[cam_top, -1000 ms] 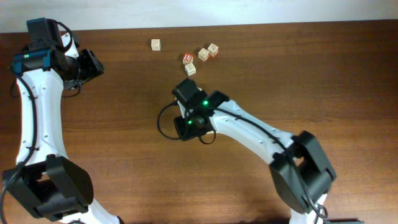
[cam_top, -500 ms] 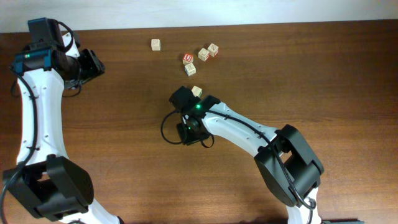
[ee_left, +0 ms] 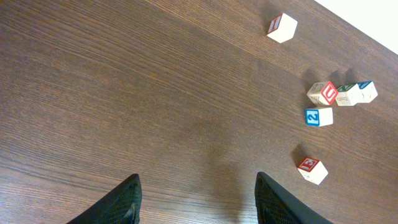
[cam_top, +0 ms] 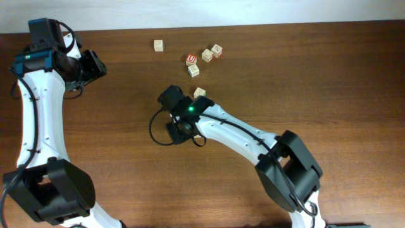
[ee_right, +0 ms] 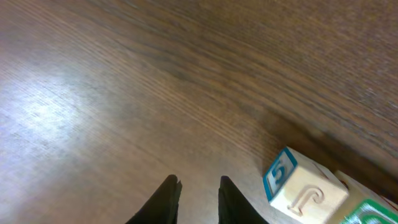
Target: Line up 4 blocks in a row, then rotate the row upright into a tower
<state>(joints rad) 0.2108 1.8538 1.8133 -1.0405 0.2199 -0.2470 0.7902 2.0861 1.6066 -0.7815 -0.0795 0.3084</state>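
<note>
**1. Right gripper** [ee_right: 198,186]. Empty, jaws nearly together, with a narrow strip of counter [ee_right: 93,93] showing between them. A second ago it stood over the spot where the near block now lies. It has since drawn off to the left and toward the robot, its jaws narrowing on the way.

**2. Near block** [cam_top: 200,92]. A pale cube lying flat on the counter, alone, just beyond the right arm and apart from it. A second ago it was hidden under the gripper, and half a second ago it was uncovered. It has not shifted since. Judged to have just been set down, so this block's turn is probably finished. Which face it showed before cannot be told.

**3. Cluster.** A red-topped cube [cam_top: 192,59] with a block [cam_top: 193,70] just on its near side. Two more blocks [cam_top: 207,55] and [cam_top: 217,50] sit beside them to the right. None has moved.

**4. Left gripper** [ee_left: 199,199]. Jaws apart and empty, over bare counter at the far left, well apart from every block. No change.

**5. Lone block** [cam_top: 158,45]. The farthest one, to the left of the cluster. It has not moved.

**Note.** One block looks dealt with and the right gripper is free for another. How many of the four are done cannot be told.
</note>
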